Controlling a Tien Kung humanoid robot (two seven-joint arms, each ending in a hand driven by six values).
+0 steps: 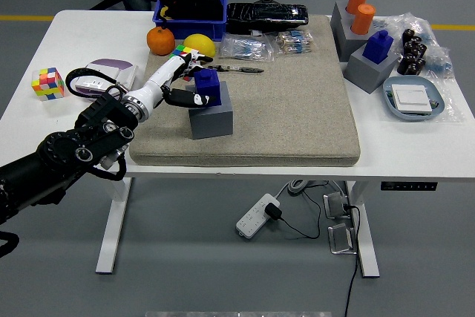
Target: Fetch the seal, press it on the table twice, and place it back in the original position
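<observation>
Left hand [180,82] reaching in from the left over the grey mat [297,102], fingers loosely curled around the blue seal [207,87], thumb low on its near-left face and the white fingers past its far side; contact looks made, but a firm clamp cannot be confirmed from this angle. Seal seated upright in its grey holder block [211,117], near the mat's left end, apparently not lifted. Judged as the fetch step, early in the task: no press done, return not begun. Sideways approach probably chosen because the holder grips the seal's base and leaves only the upper part free to pinch. Mat likely laid out as the pressing surface, open ground lying to the right of the holder. Just behind the hand, a small multicoloured cube [183,53], a lemon [200,45] and an orange [160,40], close enough to be nudged on lift-off. Further back, a blue bin [190,14] of dark items. At far right of the table [74,35], a second blue seal [379,44] in its own grey block, well apart and untouched. Right arm not visible.
</observation>
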